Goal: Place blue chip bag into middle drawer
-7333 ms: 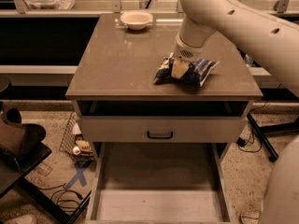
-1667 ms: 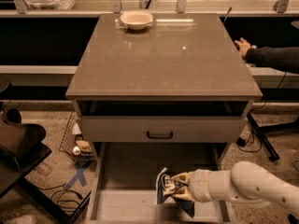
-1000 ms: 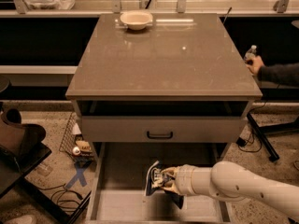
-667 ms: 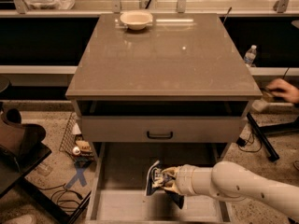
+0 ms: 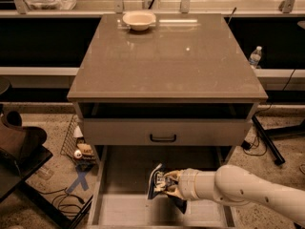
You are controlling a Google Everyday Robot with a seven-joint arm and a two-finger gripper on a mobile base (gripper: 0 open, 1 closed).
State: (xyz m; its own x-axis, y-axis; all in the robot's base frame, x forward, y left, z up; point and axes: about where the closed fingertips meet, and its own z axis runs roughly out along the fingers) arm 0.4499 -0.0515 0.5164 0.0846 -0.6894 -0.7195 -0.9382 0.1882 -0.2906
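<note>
The blue chip bag (image 5: 157, 185) is a dark-blue crinkled foil bag over the middle drawer (image 5: 119, 209), a wide grey tray pulled out low in front of the cabinet. My gripper (image 5: 167, 184) reaches in from the right on a white arm and is opening to release the bag, just above the drawer's pale floor near its middle. The bag stands on edge in the opening gripper, and part of it hangs below the fingers.
A closed drawer front with a black handle (image 5: 162, 138) sits above the open drawer. A cream bowl (image 5: 138, 20) stands at the back of the cabinet top (image 5: 167, 61). A water bottle (image 5: 255, 56) is at the right. Clutter and cables lie on the floor at left (image 5: 78, 151).
The bag left the cabinet top and came down into the open drawer. In the last second the gripper and bag have barely moved. The person's hand at the right is gone.
</note>
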